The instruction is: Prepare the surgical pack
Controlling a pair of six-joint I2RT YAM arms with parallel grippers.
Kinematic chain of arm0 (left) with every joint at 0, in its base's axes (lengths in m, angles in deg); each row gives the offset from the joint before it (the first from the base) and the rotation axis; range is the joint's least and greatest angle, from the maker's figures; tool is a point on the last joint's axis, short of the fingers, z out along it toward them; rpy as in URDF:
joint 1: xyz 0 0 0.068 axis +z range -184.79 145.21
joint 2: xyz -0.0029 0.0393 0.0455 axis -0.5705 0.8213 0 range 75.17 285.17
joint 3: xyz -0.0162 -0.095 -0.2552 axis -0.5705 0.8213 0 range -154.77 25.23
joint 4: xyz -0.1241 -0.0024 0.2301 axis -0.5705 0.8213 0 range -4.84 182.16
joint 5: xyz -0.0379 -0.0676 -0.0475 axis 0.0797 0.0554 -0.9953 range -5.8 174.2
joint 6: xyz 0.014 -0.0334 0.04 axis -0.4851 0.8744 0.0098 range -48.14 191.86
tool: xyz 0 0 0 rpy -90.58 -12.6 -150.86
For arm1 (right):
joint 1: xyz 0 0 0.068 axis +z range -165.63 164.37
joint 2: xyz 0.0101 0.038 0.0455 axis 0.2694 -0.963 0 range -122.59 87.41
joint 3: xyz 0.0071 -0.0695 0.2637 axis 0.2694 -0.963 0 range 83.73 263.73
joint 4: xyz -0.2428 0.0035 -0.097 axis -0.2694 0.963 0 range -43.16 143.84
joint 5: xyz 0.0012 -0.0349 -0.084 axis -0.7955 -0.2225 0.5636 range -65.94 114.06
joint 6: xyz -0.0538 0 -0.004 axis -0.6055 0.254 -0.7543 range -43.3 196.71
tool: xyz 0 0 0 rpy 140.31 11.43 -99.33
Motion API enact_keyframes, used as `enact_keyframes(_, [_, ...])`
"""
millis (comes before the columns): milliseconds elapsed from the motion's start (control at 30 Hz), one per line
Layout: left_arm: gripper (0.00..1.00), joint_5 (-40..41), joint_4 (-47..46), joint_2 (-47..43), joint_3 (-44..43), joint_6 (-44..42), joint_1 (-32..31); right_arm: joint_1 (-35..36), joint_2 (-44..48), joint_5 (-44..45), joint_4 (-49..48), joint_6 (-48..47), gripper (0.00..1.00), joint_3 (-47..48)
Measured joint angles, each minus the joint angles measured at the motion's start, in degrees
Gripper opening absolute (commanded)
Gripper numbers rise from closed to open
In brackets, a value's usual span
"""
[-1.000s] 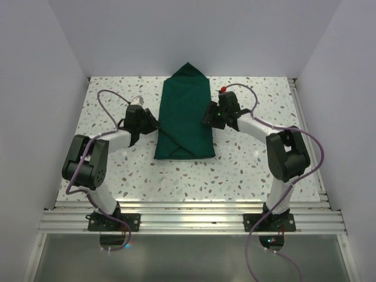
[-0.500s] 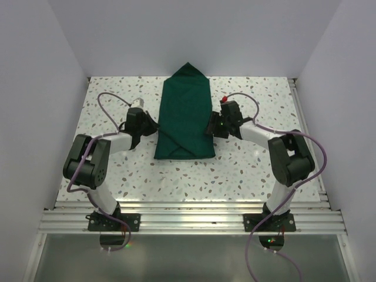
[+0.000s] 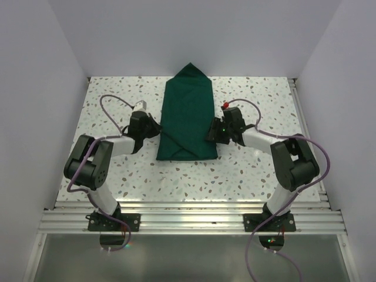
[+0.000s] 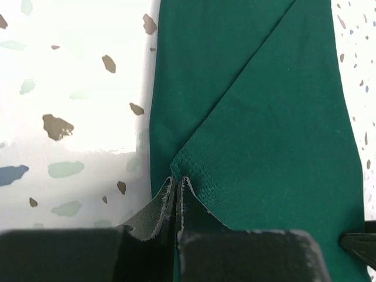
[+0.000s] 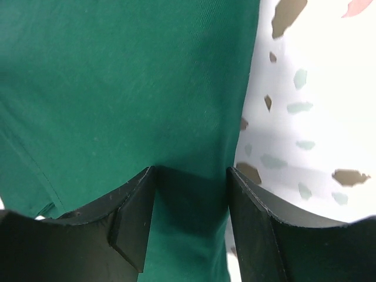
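- Two tools flank the pack: left tool pinched together on its left edge fold, right tool apart, astride the right edge.
- Pack lies mid-surface, pointing far; likely soft, light cloth, best taken by its edges.

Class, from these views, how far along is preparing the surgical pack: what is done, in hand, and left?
Done: the green drape lies folded into a bundle; no instruments show. In hand: left jaws shut on its left edge; right jaws open astride its right edge. Left: probably closing the right jaws.
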Motion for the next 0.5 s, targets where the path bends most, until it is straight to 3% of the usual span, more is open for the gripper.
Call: enact_keyframes(500, [0.0, 2.7, -2.6, -10.4, 12.8, 1.7, -5.3, 1.4, 11.8, 0.4, 0.9, 0.9, 0.54, -11.4])
